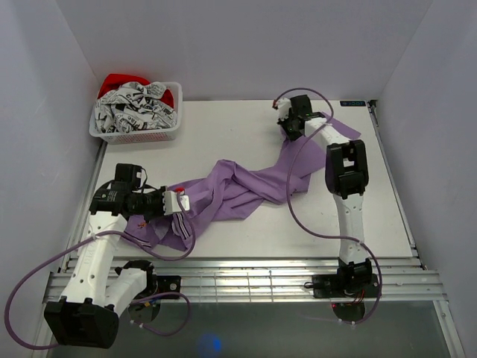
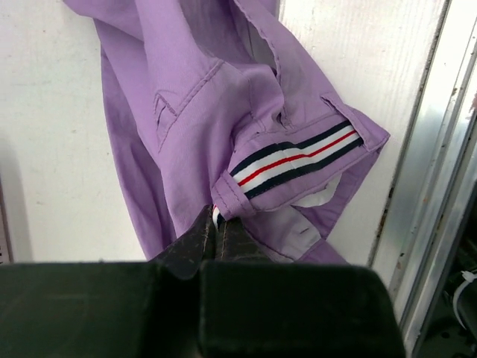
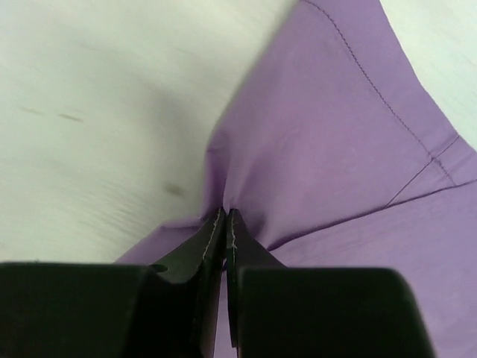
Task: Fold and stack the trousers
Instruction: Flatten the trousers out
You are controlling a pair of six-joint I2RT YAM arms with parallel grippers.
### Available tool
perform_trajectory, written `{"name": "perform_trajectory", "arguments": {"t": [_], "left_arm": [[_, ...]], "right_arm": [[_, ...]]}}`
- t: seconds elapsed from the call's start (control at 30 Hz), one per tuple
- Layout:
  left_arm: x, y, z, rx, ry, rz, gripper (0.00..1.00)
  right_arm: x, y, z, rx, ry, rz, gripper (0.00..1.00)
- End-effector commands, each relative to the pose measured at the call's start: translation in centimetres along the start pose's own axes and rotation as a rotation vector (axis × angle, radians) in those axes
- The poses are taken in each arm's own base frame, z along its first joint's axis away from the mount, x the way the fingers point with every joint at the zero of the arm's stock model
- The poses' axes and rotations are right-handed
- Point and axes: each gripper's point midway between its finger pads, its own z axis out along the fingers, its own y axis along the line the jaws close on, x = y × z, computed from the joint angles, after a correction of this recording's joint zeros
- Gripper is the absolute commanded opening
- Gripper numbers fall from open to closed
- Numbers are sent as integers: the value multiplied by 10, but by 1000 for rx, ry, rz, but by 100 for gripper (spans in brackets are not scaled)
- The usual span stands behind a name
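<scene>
Left claw: pressed together on the cloth just below the striped waistband, at the near-left edge of the counter. The trousers lie bunched across the counter's middle. Their long axis runs diagonally, with the waistband pointing near-left and the legs far-right. Right claw: pinching a leg end at far right. Likely step: stretching flat. Draw both ends apart along that axis, low and evenly, until the middle folds flatten.

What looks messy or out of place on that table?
The trousers lie twisted and bunched diagonally across the table instead of flat, pinched near the waistband by the left gripper and at the far end by the right gripper. Nothing looks torn.
</scene>
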Motion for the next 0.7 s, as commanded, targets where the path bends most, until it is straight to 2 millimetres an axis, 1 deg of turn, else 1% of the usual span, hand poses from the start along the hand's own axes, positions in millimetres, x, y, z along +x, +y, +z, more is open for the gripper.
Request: {"name": "perform_trajectory", "arguments": {"t": [0.0, 0.07, 0.1, 0.13, 0.17, 0.2, 0.23, 0.27, 0.3, 0.33, 0.37, 0.4, 0.43, 0.47, 0.5, 0.53, 0.57, 0.6, 0.63, 0.67], "left_arm": [[-1, 14, 2, -43, -8, 46, 0], [0, 12, 4, -31, -12, 49, 0], [1, 8, 5, -17, -10, 54, 0], [2, 6, 6, -7, -9, 73, 0], [3, 2, 6, 1, -5, 83, 0], [8, -6, 8, 26, 5, 82, 0], [10, -9, 9, 35, 9, 103, 0], [11, -14, 10, 44, 8, 107, 0], [10, -19, 10, 49, -4, 105, 0], [8, -22, 10, 51, -15, 105, 0], [5, -23, 9, 47, -29, 110, 9], [1, -21, 7, 23, -44, 123, 14], [-6, -16, 4, -6, -68, 124, 25], [-11, -12, 0, -39, -81, 72, 45], [-17, -3, -3, -80, -97, 72, 82], [-25, 5, -12, -118, -110, 61, 83], [-30, 12, -16, -145, -120, 34, 83], [-35, 18, -22, -169, -133, -48, 84], [-39, 25, -25, -178, -140, -92, 84], [-52, 39, -39, -224, -164, -112, 84]], "right_arm": [[32, -122, -57, 231, 20, 146, 8], [49, -148, -73, 278, 35, 177, 8], [59, -156, -83, 292, 47, 184, 8], [81, -178, -95, 327, 70, 218, 8], [91, -186, -101, 341, 81, 229, 8], [96, -192, -110, 353, 79, 235, 8], [116, -196, -113, 353, 110, 245, 8], [122, -196, -116, 347, 116, 244, 8], [124, -197, -123, 342, 109, 241, 8], [131, -187, -121, 304, 125, 221, 8], [133, -174, -121, 247, 136, 215, 8], [127, -161, -123, 183, 121, 209, 14], [118, -151, -124, 121, 95, 206, 37], [116, -140, -129, 78, 104, 212, 48], [105, -131, -135, 40, 76, 202, 59], [94, -122, -139, 5, 53, 176, 73], [87, -114, -140, -18, 29, 163, 77], [76, -106, -150, -49, 1, 133, 80], [64, -94, -153, -87, -26, 98, 83], [53, -83, -158, -133, -68, 84, 84]]}}
